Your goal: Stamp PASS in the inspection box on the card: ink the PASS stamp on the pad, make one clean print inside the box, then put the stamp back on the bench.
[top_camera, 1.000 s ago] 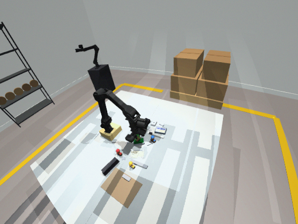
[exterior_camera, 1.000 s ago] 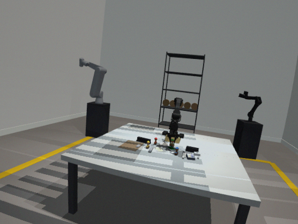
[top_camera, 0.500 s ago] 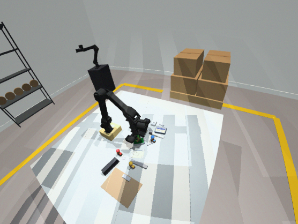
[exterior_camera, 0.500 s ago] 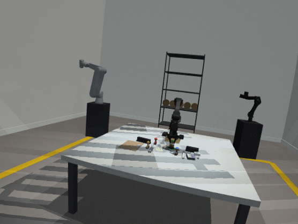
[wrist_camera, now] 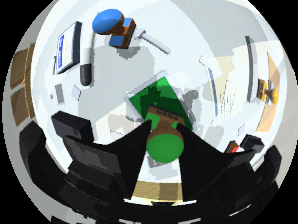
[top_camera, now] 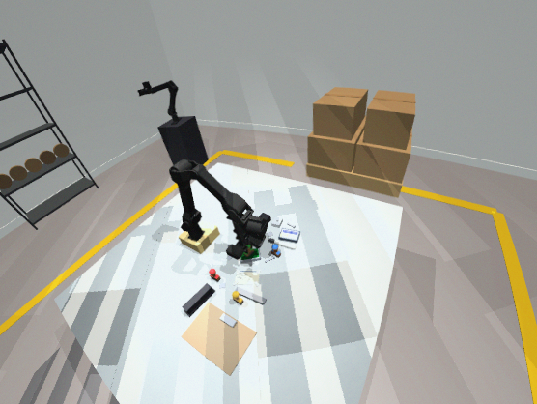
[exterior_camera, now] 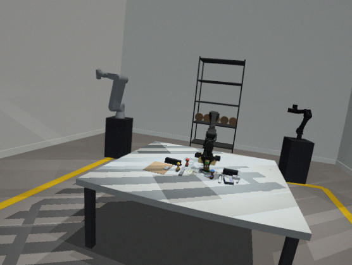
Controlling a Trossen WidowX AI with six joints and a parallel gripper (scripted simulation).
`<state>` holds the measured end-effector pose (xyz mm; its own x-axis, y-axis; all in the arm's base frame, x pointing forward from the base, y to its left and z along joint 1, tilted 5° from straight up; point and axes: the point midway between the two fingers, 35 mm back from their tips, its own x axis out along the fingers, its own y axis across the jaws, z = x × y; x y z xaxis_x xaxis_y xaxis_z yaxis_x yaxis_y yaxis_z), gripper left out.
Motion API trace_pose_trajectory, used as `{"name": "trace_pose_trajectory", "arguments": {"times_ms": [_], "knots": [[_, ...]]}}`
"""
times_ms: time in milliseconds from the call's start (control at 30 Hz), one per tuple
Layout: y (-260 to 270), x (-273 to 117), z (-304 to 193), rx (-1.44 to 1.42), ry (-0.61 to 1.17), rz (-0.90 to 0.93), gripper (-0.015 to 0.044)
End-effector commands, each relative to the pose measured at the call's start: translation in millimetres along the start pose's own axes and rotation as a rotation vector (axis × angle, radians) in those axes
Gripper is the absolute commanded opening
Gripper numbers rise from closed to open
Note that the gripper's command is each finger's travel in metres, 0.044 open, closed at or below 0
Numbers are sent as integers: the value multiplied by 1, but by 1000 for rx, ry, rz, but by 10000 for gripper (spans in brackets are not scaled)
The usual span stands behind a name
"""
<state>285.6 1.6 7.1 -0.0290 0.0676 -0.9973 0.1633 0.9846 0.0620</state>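
Note:
My gripper [top_camera: 249, 247] [exterior_camera: 207, 160] [wrist_camera: 164, 125] is shut on the green-knobbed stamp [wrist_camera: 165, 146], gripping its brown body. The stamp is upright over the near part of the green ink pad [top_camera: 254, 254] [exterior_camera: 206, 171] [wrist_camera: 161, 89]. It is low, but whether its face touches the pad is hidden. Its lettering is too small to read. A cream card with printed lines [top_camera: 246, 278] [exterior_camera: 191, 171] [wrist_camera: 228, 98] lies beside the pad, to its right in the wrist view. The inspection box cannot be made out clearly.
A blue-knobbed stamp [top_camera: 275, 247] [exterior_camera: 212, 172] [wrist_camera: 107, 21] stands near the pad. A red-knobbed stamp [top_camera: 212, 273] [exterior_camera: 187, 160] and a yellow-knobbed stamp [top_camera: 236, 294] [exterior_camera: 178, 164] [wrist_camera: 271, 96] stand beyond the card. A black block [top_camera: 198, 300] lies near a tan sheet [top_camera: 211, 342].

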Motion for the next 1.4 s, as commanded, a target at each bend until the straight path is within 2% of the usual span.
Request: {"name": "trace_pose_trajectory", "arguments": {"times_ms": [0, 1367], "knots": [[0, 1, 0, 1, -1, -3, 0], [0, 6, 0, 1, -1, -3, 0]]}}
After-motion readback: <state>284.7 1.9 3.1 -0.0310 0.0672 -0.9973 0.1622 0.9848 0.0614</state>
